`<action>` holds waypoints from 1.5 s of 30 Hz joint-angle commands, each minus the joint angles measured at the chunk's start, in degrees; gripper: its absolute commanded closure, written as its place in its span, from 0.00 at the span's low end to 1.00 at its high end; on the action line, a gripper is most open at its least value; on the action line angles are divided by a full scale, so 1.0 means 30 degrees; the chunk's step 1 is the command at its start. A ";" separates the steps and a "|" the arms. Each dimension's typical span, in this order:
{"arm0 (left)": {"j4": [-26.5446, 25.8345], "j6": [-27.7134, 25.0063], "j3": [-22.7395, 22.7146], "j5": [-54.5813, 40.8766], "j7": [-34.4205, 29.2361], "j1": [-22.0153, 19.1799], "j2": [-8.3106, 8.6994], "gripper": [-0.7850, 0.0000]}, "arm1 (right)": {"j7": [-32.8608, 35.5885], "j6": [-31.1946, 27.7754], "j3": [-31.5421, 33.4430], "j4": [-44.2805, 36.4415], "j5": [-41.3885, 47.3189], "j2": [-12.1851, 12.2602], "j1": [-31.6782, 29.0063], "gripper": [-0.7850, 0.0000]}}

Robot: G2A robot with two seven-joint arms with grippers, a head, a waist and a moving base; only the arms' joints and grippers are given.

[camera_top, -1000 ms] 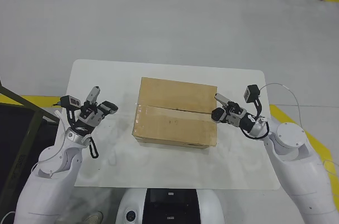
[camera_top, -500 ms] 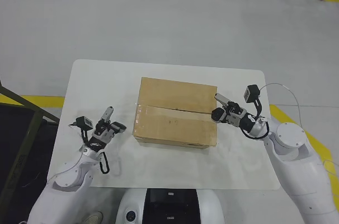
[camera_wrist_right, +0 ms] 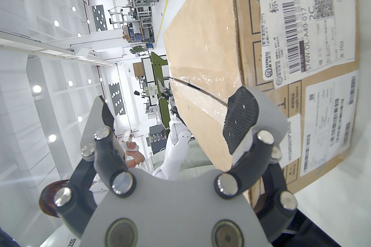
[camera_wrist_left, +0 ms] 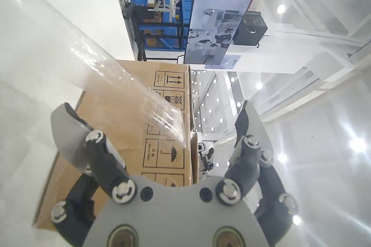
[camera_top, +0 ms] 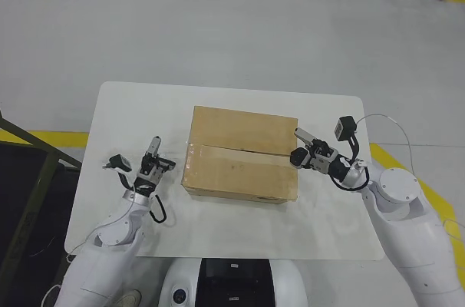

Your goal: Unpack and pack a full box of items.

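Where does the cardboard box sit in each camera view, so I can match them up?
Top view: cardboard box at the middle of the table.
Left wrist view: box just beyond the open left gripper, printed end facing the camera.
Right wrist view: box, labelled end beside the right gripper.
Shared landmark: the flap seam, top and right wrist views.

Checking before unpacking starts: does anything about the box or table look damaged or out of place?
Nothing spilled or crushed. The cardboard box sits closed, slightly skewed on the table; its top seam shows a thin dark gap.
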 commanded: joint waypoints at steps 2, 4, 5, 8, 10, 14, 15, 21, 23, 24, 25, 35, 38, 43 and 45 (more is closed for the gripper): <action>0.0327 -0.0032 0.0154 -0.0102 0.0337 -0.0269 -0.0115 0.12 | 0.0000 0.0000 0.0000 0.0000 0.0000 0.0000 0.0000 0.00; 0.0481 -0.0065 0.0192 -0.0076 0.0521 -0.0366 -0.0180 0.16 | 0.0000 0.0000 0.0000 0.0000 0.0000 0.0000 0.0000 0.00; 0.0542 -0.0088 0.0188 -0.0093 0.0605 -0.0398 -0.0210 0.16 | 0.0000 0.0000 0.0000 0.0000 0.0000 0.0000 0.0000 0.00; 0.0689 -0.0169 0.0122 -0.0123 0.0799 -0.0455 -0.0289 0.23 | 0.0000 0.0000 0.0000 0.0000 0.0000 0.0000 0.0000 0.00; 0.0746 -0.0262 0.0066 0.0017 0.0882 -0.0435 -0.0330 0.29 | 0.0000 0.0000 0.0000 0.0000 0.0000 0.0000 0.0000 0.00; 0.0801 -0.0456 -0.0081 0.0157 0.1204 -0.0240 -0.0418 0.34 | 0.0000 0.0000 0.0000 0.0000 0.0000 0.0000 0.0000 0.00; 0.0818 -0.0493 -0.0127 0.0096 0.1268 -0.0200 -0.0442 0.35 | 0.0000 0.0000 0.0000 0.0000 0.0000 0.0000 0.0000 0.00; 0.0947 -0.0577 -0.0472 0.0141 0.1383 0.0036 -0.0540 0.50 | 0.0000 0.0000 0.0000 0.0000 0.0000 0.0000 0.0000 0.00; 0.1019 -0.0693 -0.0653 0.0061 0.1461 0.0124 -0.0571 0.54 | 0.0000 0.0000 0.0000 0.0000 0.0000 0.0000 0.0000 0.00; 0.1049 -0.0727 -0.0726 -0.0046 0.1482 0.0150 -0.0591 0.55 | 0.0000 0.0000 0.0000 0.0000 0.0000 0.0000 0.0000 0.00; 0.1083 -0.0754 -0.0792 -0.0129 0.1489 0.0158 -0.0610 0.56 | 0.0000 0.0000 0.0000 0.0000 0.0000 0.0000 0.0000 0.00; 0.1932 -0.0950 -0.1143 -0.0524 0.1296 0.0007 -0.0811 0.62 | 0.0000 0.0000 0.0000 0.0000 0.0000 0.0000 0.0000 0.00; 0.2140 -0.1098 -0.1396 -0.0753 0.1264 0.0032 -0.0856 0.65 | 0.0000 0.0000 0.0000 0.0000 0.0000 0.0000 0.0000 0.00; 0.2394 -0.1298 -0.1784 -0.1042 0.1186 0.0083 -0.0931 0.73 | 0.0000 0.0000 0.0000 0.0000 0.0000 0.0000 0.0000 0.00; 0.2527 -0.1310 -0.1904 -0.1182 0.1113 0.0087 -0.0963 0.76 | 0.0000 0.0000 0.0000 0.0000 0.0000 0.0000 0.0000 0.00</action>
